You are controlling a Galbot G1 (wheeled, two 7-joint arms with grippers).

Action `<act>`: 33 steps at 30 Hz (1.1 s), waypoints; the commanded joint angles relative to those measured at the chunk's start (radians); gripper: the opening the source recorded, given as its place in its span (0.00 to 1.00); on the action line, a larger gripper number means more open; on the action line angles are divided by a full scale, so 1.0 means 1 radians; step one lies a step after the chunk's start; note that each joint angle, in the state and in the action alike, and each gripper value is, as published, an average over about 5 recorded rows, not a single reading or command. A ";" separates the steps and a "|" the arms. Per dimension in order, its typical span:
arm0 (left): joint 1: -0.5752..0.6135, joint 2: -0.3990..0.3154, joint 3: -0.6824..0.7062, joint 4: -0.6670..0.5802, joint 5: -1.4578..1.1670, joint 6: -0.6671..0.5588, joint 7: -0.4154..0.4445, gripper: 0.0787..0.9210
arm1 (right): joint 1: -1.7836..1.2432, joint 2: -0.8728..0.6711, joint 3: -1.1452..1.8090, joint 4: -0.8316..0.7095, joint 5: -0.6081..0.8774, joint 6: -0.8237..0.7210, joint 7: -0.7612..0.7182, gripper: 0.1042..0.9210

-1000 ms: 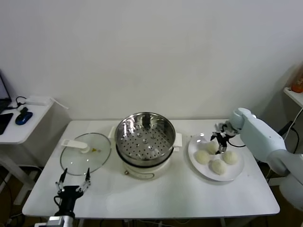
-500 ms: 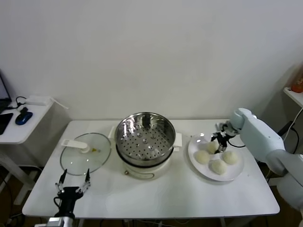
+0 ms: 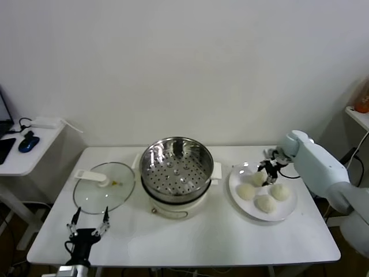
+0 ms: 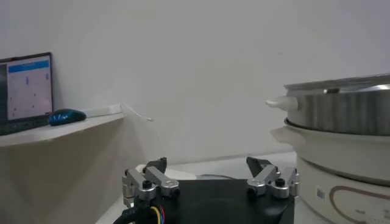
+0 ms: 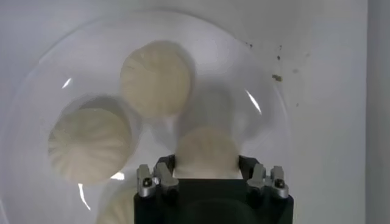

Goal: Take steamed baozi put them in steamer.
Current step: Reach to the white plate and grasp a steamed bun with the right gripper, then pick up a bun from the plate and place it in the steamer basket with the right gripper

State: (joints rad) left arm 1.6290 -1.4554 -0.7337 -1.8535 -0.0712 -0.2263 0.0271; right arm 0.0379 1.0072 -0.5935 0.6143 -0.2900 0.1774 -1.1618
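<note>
Steamer [image 3: 176, 168]: tray lay empty.
Baozi [image 5: 206, 152]: fourth bun clamped in right tool [image 3: 267, 173]; three lay on plate [image 3: 288, 210].
Left tool [image 3: 87, 226]: wide, idle.

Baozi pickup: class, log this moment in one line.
right gripper: shut on bun | plate: three buns left | steamer: empty | left gripper: open, parked

- Steamer [image 3: 176, 173]: polished stainless steel, mirror-bright, with a perforated metal tray inside; its base [image 3: 173, 208] is smooth cream plastic.
- Lid [image 3: 104, 187]: clear glass, glossy, with a white plastic handle.
- Plate [image 3: 285, 210]: white, glazed and shiny.
- Steamed baozi [image 3: 247, 191]: matt, smooth cream dough, faintly pleated in the right wrist view.
- Table [image 3: 230, 242]: white, smooth, dull sheen.
- Right gripper [image 3: 268, 172]: bare metal and black parts.
</note>
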 commanded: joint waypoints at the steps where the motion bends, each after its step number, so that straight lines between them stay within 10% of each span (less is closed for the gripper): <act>1: 0.005 -0.002 -0.002 -0.006 0.006 0.006 0.002 0.88 | 0.077 -0.045 -0.089 0.148 0.041 0.032 -0.011 0.71; 20: 0.005 -0.013 0.005 -0.022 0.030 0.035 -0.003 0.88 | 0.604 -0.045 -0.472 0.608 0.210 0.203 -0.026 0.71; 33: 0.024 -0.007 -0.007 -0.064 0.030 0.047 0.002 0.88 | 0.473 0.249 -0.420 0.567 -0.032 0.302 -0.006 0.71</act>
State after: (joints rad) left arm 1.6445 -1.4673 -0.7337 -1.8969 -0.0446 -0.1842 0.0268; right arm 0.5316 1.0982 -0.9998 1.1576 -0.2134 0.4210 -1.1710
